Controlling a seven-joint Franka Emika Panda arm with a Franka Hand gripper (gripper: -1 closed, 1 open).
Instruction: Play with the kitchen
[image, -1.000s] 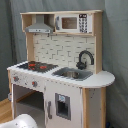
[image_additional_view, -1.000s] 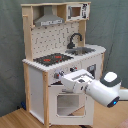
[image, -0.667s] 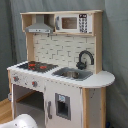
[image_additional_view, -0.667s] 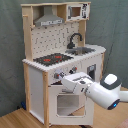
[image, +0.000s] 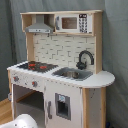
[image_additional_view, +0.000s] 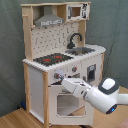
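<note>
Kitchen (image_additional_view: 60, 75) looks stiff and heavy; I'd work its oven door (image_additional_view: 67, 100) by the top edge. My claw's (image_additional_view: 64, 82) grip: open, holding nothing.

The kitchen (image: 60, 65) (image_additional_view: 62, 60) stands upright in both exterior views, a tall toy unit of white panels and light wood. Its black stovetop (image: 36, 65) (image_additional_view: 52, 59) carries red rings, with knobs (image: 34, 84) on the front panel just below. Beside the stovetop, a sink (image: 73, 74) (image_additional_view: 84, 49) sits under a curved black faucet (image: 85, 57) (image_additional_view: 74, 39). A grey hood (image: 40, 26) (image_additional_view: 49, 20) hangs above the stovetop, and a small microwave (image: 74, 22) (image_additional_view: 76, 11) sits beside it on the top shelf. In the second exterior view the windowed oven door (image_additional_view: 67, 104) is tilted open.
</note>
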